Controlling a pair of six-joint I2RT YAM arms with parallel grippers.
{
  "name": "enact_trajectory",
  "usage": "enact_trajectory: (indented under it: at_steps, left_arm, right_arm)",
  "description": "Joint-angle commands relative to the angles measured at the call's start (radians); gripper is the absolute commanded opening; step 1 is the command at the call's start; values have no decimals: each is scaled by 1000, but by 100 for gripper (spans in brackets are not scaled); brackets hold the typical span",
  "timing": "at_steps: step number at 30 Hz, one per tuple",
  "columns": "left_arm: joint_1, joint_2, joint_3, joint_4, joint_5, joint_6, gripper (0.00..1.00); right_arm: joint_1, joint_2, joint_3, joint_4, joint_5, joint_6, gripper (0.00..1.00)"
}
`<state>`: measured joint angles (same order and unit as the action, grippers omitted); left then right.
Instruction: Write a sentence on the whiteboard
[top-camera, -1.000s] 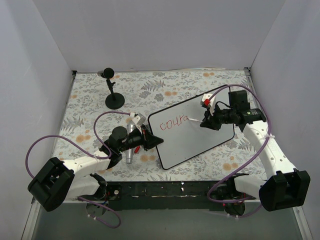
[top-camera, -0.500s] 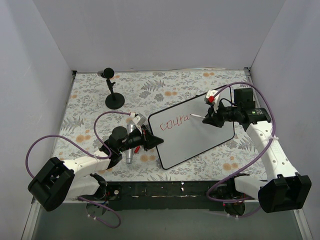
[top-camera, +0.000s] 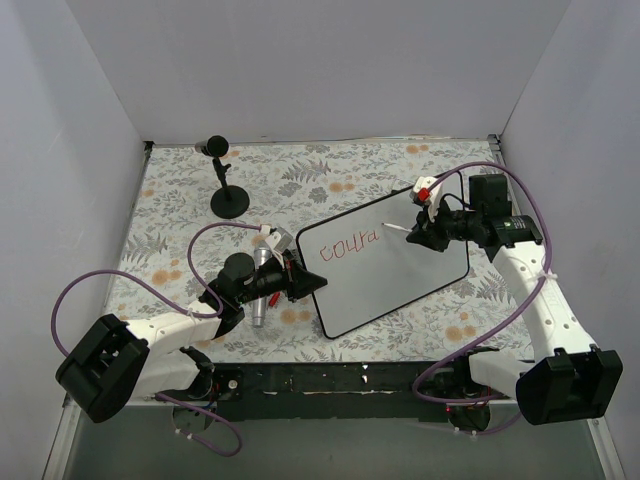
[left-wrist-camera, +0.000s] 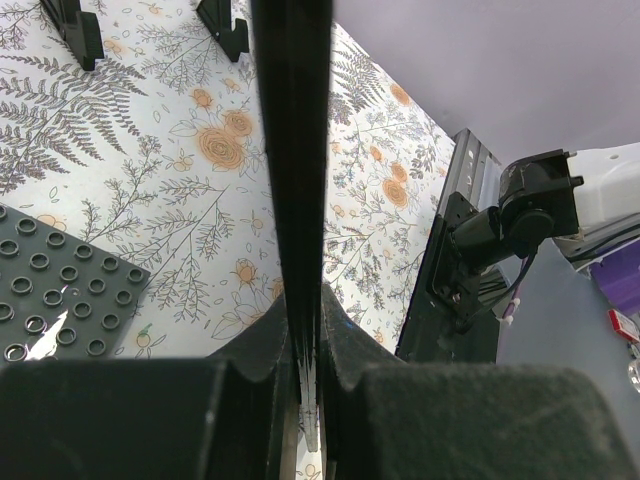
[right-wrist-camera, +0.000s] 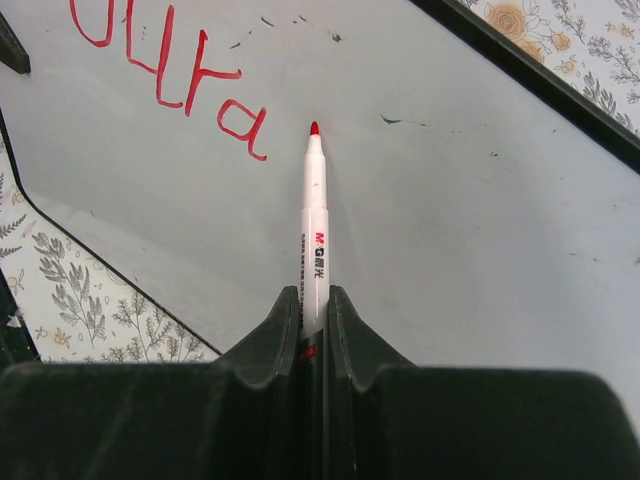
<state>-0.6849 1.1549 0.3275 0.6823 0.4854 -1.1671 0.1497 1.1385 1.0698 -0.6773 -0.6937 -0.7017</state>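
Whiteboard (top-camera: 400, 275): glossy white rectangle with rounded corners and a thin black edge, sitting toward 3 o'clock of table centre, rotated so its long axis runs from 8 to 2 o'clock in the top view. Sentence (top-camera: 345, 246): thin red handwriting, one line, reads "coura", at the board's 10 o'clock end, letters running along the long axis toward 2 o'clock. A few small dark specks mark the surface near the last letter.

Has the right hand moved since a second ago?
Yes. The right hand shifted right and slightly farther back, away from the red letters on the whiteboard.
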Motion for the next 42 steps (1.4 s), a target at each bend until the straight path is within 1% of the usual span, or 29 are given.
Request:
enact_trajectory:
  at_steps: [1,7,12,15,24,34,42]
  left_arm:
    - [-8,-3,25,-32,1,58,0]
    - [-8,-3,25,-32,1,58,0]
    - [-8,-7,25,-32,-1,58,0]
    - [-8,-4,24,-30,-1,58,0]
    - [-8,0,24,-23,2,57,0]
    - [-8,-6,22,-29,2,60,0]
    - [-8,-1,21,-29,2,60,0]
  right_arm:
    - [-4,13,21,36,-10,19,1]
    - [-4,38,30,19,-79,13,1]
    - [-4,53,36,-25,-98,-30,1]
    - [-4,52,19,-57,-93,-51,1]
    - [-7,14,-30,-47,-29,-55,1]
    - [-29,14,1,-19,-20,-28,1]
    - [-32,44,73,-16,-35,-21,1]
